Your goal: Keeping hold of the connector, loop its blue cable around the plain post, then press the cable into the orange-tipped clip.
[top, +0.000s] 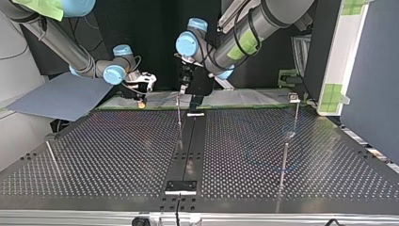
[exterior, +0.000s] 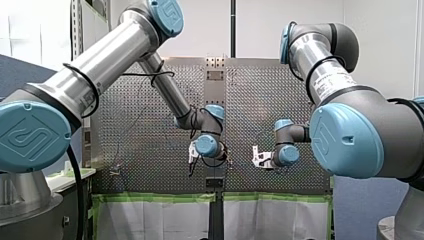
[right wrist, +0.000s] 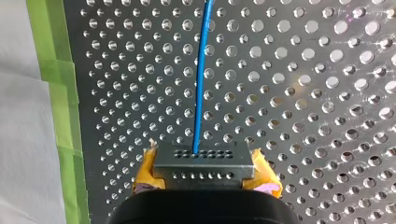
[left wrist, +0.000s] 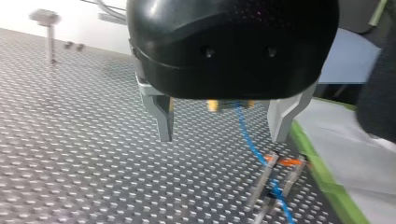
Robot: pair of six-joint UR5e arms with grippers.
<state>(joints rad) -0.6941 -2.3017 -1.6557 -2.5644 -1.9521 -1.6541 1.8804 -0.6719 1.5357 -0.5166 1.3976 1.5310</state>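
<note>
1. Perforated table: wide plate, green tape along its edge.
2. My left gripper: fingers spread, empty, above the blue cable.
3. My right gripper: pinching the connector near the taped edge.
4. Orange-tipped clip: at the cable, close to that edge.

Thin post on perforated table

The perforated bench has a black strip running down its middle, with a dark plate at the top view's near end. Green tape edges the bench, with a white sheet beyond it. A grey-blue board lies at the top view's left.
</note>
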